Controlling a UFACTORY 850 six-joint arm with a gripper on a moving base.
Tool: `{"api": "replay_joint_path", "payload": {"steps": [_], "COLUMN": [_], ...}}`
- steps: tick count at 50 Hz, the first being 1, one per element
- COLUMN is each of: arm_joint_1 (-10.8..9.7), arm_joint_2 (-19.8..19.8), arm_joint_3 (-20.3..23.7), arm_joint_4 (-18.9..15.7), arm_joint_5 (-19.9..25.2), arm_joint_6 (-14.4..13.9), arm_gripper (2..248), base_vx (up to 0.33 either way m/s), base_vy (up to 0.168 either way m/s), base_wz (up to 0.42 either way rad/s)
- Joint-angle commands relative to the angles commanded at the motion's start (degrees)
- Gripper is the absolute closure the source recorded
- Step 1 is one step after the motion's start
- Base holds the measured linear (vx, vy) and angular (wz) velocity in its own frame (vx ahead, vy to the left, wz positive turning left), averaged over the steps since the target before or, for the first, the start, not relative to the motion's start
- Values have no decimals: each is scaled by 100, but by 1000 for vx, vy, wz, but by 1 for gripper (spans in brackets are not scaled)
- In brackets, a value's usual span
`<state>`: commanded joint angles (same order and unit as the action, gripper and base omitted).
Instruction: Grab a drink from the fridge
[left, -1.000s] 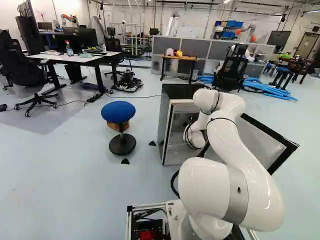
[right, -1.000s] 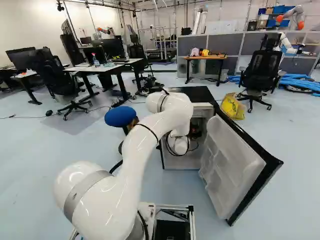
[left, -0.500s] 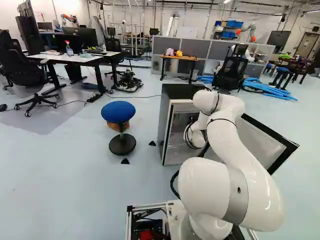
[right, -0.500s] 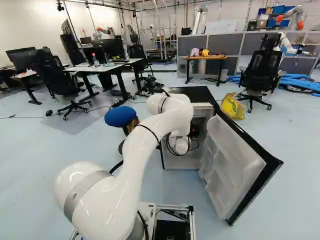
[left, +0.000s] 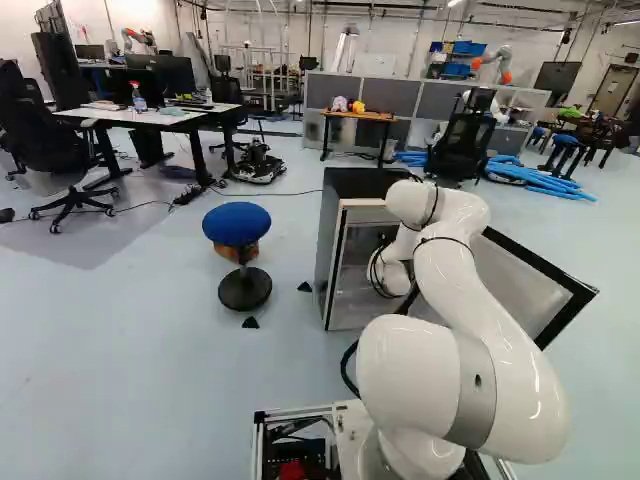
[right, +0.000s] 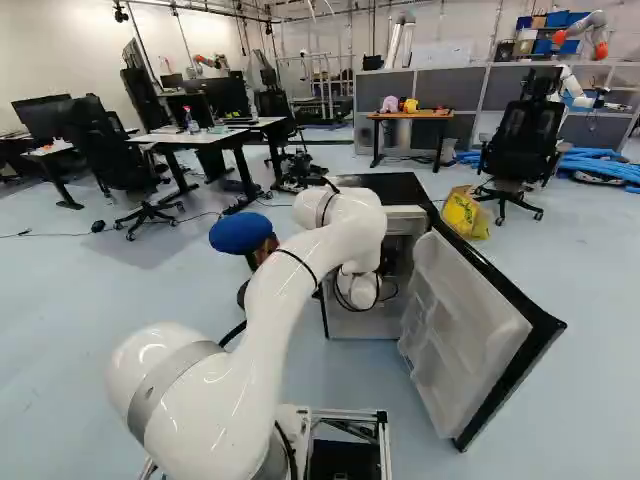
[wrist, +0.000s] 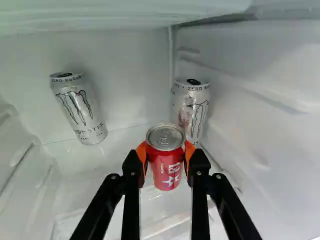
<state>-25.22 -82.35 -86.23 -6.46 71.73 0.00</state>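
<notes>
The black gripper (wrist: 165, 153) is part-open, clamped on the short red metal can (wrist: 166, 172) — a sideways lift could topple the tall silver can (wrist: 192, 107) (close beyond it).

Small can (wrist: 165, 158) — red, white-starred

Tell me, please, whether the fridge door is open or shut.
Open: the door stands swung out from the fridge, and the arm reaches inside.

Arm's wrist (right: 359, 289) now shifted slightly at the fridge (right: 395, 188) opening, less of the dark gripper (right: 388, 263) showing beside it in the right base view
</notes>
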Motion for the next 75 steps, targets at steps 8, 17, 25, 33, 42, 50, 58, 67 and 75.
{"api": "replay_joint_path", "payload": {"steps": [8, 17, 25, 33, 42, 50, 58, 67, 75], "arm_joint_1": [-27, -78, -128, -160, -156, -128, -94, -52, -13], "arm_joint_2": [103, 389, 693, 1008, 1362, 1670, 1976, 2315, 2612], "arm_joint_3": [189, 607, 1021, 1446, 1918, 2323, 2719, 3148, 3516], "arm_joint_4": [0, 0, 0, 0, 0, 0, 0, 0, 0], "arm_joint_5": [0, 0, 0, 0, 0, 0, 0, 0, 0], "arm_joint_6": [0, 0, 0, 0, 0, 0, 0, 0, 0], "arm_gripper": [155, 155, 155, 155, 155, 155, 155, 155, 155], "base_vx": [0, 0, 0, 0, 0, 0, 0, 0, 0], "base_vy": [0, 0, 0, 0, 0, 0, 0, 0, 0], "base_wz": [0, 0, 0, 0, 0, 0, 0, 0, 0]}}
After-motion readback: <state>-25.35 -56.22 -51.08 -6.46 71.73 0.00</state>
